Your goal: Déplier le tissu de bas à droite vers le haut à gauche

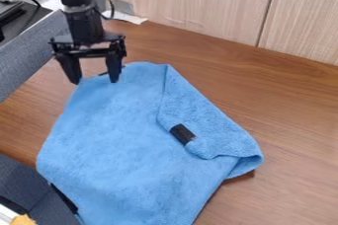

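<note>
Blue cloth [119,140] laid nearest the camera, its right side folded inward

Camera view: the foreground at six o'clock is taken up by the cloth, which is stretched from there up to twelve o'clock and across to the gripper [95,78] at ten o'clock. Along its right side a flap [204,115] is folded over onto the main part, from twelve o'clock down to between four and five, where a curled corner is formed. A black tab [182,134] is seen on the flap's inner edge, just below the centre. At seven o'clock a dark strip [64,198] is shown along the cloth's lower left edge.

The gripper is hung over the cloth's upper left corner, its two fingers spread wide and pointed downward. Nothing is seen to be held between them; whether the cloth is touched by the tips cannot be told. The arm [82,19] is brought in from eleven o'clock.

The cloth is borne by a brown wooden table [294,145]. Pale wood panels [211,2] are set behind it at one o'clock, a grey partition [26,54] is placed at ten o'clock, and dark grey fabric [20,182] is seen at eight.
</note>
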`<state>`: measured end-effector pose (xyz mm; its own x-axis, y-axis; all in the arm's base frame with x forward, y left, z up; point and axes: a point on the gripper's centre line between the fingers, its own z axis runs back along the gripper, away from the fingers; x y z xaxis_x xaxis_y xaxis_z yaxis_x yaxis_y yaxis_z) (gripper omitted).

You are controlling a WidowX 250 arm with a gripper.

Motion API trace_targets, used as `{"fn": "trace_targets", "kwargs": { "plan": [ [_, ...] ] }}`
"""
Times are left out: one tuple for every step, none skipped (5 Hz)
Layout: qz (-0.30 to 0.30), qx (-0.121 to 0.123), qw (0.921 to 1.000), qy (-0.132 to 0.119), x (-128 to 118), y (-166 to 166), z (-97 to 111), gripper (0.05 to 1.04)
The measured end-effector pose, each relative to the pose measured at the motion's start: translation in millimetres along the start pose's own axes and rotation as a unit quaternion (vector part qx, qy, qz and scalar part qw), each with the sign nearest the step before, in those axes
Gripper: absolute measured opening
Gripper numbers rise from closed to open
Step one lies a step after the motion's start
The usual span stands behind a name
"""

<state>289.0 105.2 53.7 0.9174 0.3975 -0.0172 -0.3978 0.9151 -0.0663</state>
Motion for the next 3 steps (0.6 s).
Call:
{"fn": "trace_targets", "kwargs": {
  "plan": [
    [-0.010,-0.001,0.9998,-0.019,5.2,-6.0,13.9,1.001],
    [-0.026,-0.003,0.9984,-0.050,11.0,-15.8,37.2,1.001],
    [-0.038,0.010,0.9956,-0.085,9.3,-22.1,62.2,1.001]
  ]
}}
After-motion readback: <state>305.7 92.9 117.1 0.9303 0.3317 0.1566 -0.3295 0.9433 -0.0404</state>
